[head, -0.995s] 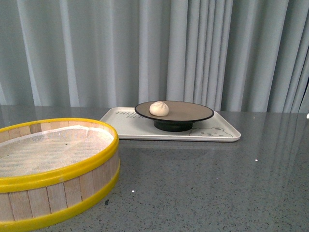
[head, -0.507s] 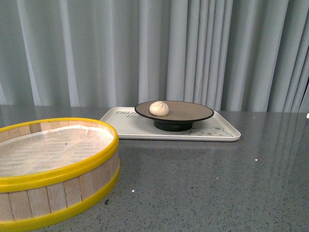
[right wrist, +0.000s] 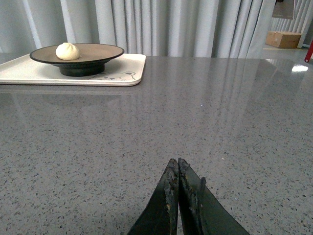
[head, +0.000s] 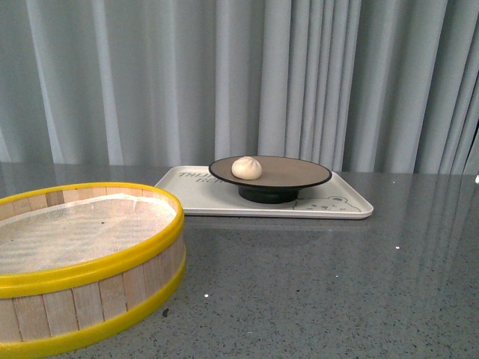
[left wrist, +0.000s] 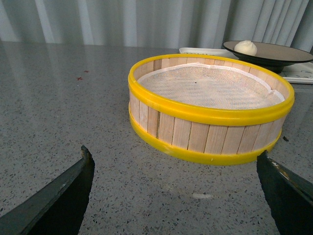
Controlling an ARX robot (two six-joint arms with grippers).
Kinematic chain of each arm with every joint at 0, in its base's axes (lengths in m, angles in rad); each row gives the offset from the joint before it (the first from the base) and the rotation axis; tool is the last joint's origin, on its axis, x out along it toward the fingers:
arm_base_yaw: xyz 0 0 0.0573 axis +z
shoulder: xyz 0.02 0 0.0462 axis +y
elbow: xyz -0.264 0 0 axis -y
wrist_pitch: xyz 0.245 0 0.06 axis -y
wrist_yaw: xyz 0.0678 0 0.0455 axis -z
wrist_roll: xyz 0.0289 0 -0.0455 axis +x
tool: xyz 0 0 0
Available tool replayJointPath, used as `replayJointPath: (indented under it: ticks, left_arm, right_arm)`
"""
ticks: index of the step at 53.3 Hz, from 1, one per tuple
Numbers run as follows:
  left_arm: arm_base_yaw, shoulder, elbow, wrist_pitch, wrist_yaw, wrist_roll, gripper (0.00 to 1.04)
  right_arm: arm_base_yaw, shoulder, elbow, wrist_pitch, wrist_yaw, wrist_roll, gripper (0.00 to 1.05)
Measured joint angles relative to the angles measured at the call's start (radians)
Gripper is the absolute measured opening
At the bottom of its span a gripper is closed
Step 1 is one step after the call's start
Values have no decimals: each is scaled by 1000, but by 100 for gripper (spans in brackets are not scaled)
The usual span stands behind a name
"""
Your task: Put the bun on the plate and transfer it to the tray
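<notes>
Front view: pleated bun [head: 246, 167] on matte plate [head: 299, 173]

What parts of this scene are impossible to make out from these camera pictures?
- Tray lettering: too small and faint in the front view, partly hidden behind the plate.
- Steamer basket: cut off by the front view's left and bottom edges.
- Bun: its far side faces away in every view.
- Both arms: outside the front view; only the left claw and right claw tips show.

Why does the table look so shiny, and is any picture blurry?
Front view: the polished table mirrors the pale curtain; the bun is sharp. Right wrist view: a bright glare patch sits far back; the pincer looks soft. Left wrist view: the steamer basket is crisp.
</notes>
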Motion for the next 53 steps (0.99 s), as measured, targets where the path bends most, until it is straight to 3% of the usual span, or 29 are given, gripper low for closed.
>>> replayJointPath:
  ticks: [6, 12, 24, 31, 33, 47, 53]
  left_arm:
    - [0, 0, 0, 0, 0, 0, 98]
    - [0, 0, 0, 0, 0, 0, 98]
    - [0, 1, 0, 0, 0, 0, 98]
    - [0, 0, 0, 0, 0, 0, 98]
    - [0, 0, 0, 0, 0, 0, 98]
    - [0, 0, 0, 0, 0, 0, 98]
    - [0, 0, 0, 0, 0, 0, 98]
  right_arm:
    - [0, -27, 0, -27, 0, 0, 2]
    - [0, -151, 0, -186, -2, 0, 2]
    - [0, -191, 0, -197, -3, -1, 2]
    - [0, -191, 0, -197, -3, 0, 21]
    - [0, -191, 0, -197, -3, 0, 31]
    - [0, -192, 0, -197, -3, 0, 79]
    - [0, -192, 0, -197, -3, 0, 95]
